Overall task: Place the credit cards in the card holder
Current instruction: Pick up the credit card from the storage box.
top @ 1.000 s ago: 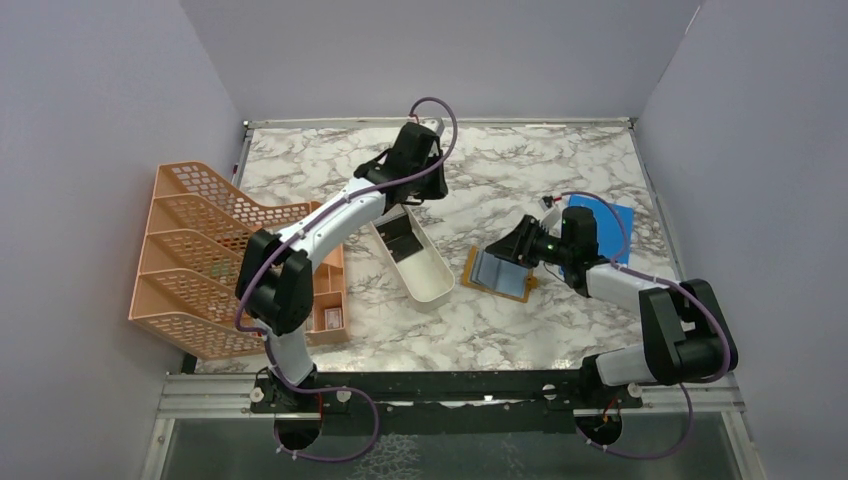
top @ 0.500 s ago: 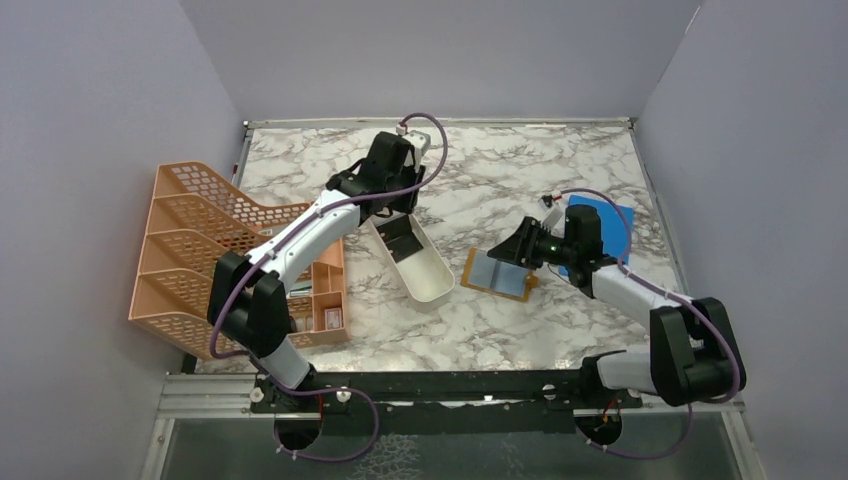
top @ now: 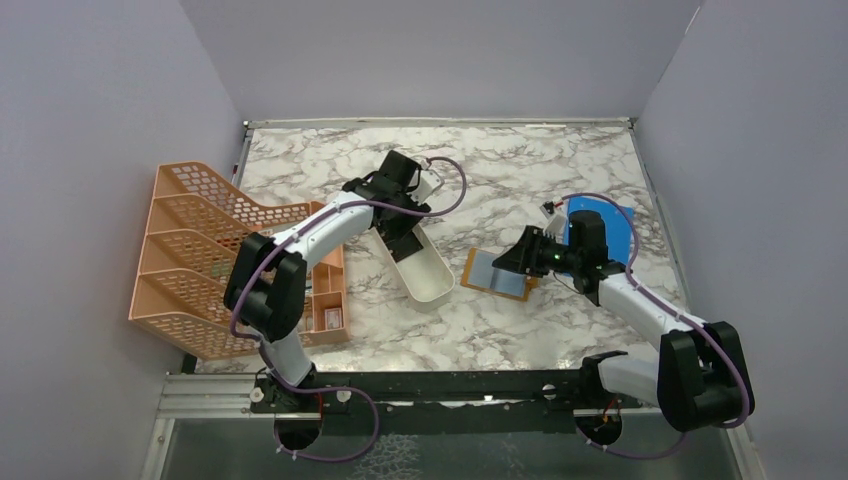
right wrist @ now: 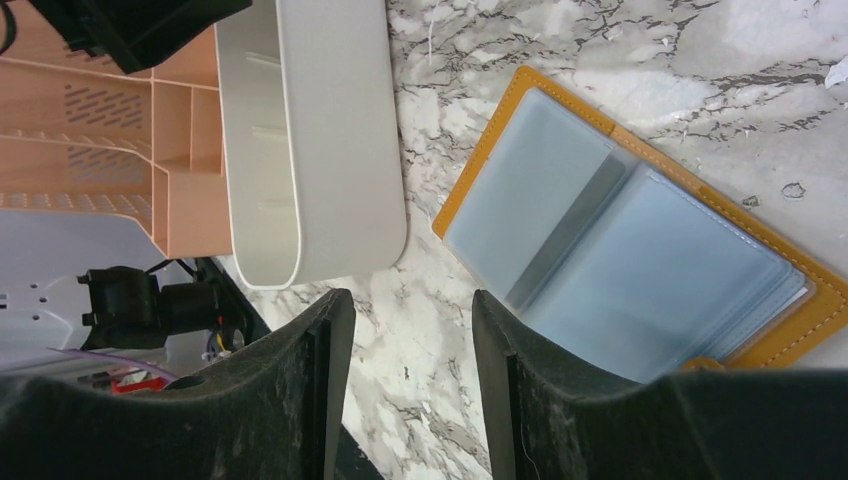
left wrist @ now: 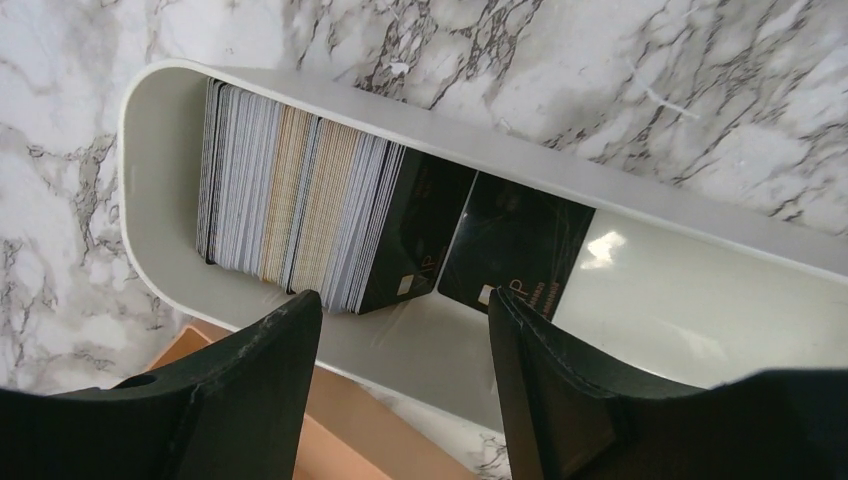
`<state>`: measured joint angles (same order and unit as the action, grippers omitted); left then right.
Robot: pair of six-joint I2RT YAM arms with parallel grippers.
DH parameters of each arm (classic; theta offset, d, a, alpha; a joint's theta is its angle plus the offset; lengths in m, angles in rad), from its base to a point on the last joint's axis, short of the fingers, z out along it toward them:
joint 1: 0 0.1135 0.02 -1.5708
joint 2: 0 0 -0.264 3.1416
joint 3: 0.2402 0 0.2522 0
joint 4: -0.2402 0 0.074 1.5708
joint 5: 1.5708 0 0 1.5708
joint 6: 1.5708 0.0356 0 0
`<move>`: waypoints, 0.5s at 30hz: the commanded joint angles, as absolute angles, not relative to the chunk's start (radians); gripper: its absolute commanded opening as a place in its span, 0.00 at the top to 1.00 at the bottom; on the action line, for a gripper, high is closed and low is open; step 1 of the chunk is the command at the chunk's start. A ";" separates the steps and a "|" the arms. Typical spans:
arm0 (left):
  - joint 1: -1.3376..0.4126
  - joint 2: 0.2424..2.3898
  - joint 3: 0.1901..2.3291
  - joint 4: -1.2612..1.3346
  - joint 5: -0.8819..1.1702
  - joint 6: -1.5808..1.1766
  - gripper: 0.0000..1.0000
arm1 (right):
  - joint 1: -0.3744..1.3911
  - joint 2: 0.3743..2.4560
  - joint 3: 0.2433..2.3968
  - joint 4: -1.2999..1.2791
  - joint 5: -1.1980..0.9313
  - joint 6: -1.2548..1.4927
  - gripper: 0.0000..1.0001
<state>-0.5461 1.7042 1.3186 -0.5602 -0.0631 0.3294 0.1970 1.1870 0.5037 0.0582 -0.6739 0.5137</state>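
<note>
Left claw [left wrist: 402,312] spread above credit cards [left wrist: 300,215] at tray's [left wrist: 640,200] 11 o'clock end; right claw [right wrist: 410,300] spread over open card holder [right wrist: 620,260], tabletop [right wrist: 425,150] gap to tray; card print illegible.

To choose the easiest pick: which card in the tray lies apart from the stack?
The black card lying flat in the white tray; the others lean packed in the stack.

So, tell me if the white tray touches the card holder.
Apart. The right wrist view shows bare marble between the white tray and the card holder's corner.
</note>
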 commanded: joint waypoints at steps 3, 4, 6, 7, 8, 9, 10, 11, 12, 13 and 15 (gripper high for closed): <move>-0.542 1.790 1.348 -0.581 -0.135 0.461 0.34 | 0.201 1.173 0.497 0.055 -0.675 0.508 0.48; -0.539 1.806 1.348 -0.582 -0.136 0.467 0.33 | 0.201 1.173 0.498 0.055 -0.674 0.509 0.48; -0.533 1.833 1.348 -0.580 -0.139 0.469 0.33 | 0.201 1.171 0.503 0.046 -0.668 0.505 0.48; -0.532 1.843 1.361 -0.578 -0.142 0.467 0.33 | 0.201 1.168 0.506 0.038 -0.664 0.502 0.48; -0.531 1.853 1.376 -0.570 -0.149 0.465 0.33 | 0.201 1.165 0.508 0.033 -0.658 0.500 0.48; -0.531 1.860 1.380 -0.562 -0.161 0.466 0.33 | 0.201 1.163 0.507 0.030 -0.651 0.501 0.48; -0.532 1.865 1.381 -0.550 -0.174 0.467 0.33 | 0.201 1.160 0.508 0.029 -0.647 0.502 0.48; -0.531 1.871 1.377 -0.534 -0.191 0.470 0.33 | 0.201 1.159 0.506 0.030 -0.646 0.504 0.48; -0.531 1.877 1.376 -0.521 -0.205 0.475 0.33 | 0.200 1.159 0.506 0.030 -0.647 0.507 0.48; -0.531 1.883 1.374 -0.512 -0.219 0.479 0.32 | 0.201 1.160 0.505 0.032 -0.649 0.510 0.48; -0.531 1.892 1.366 -0.488 -0.256 0.490 0.32 | 0.201 1.161 0.505 0.031 -0.651 0.513 0.48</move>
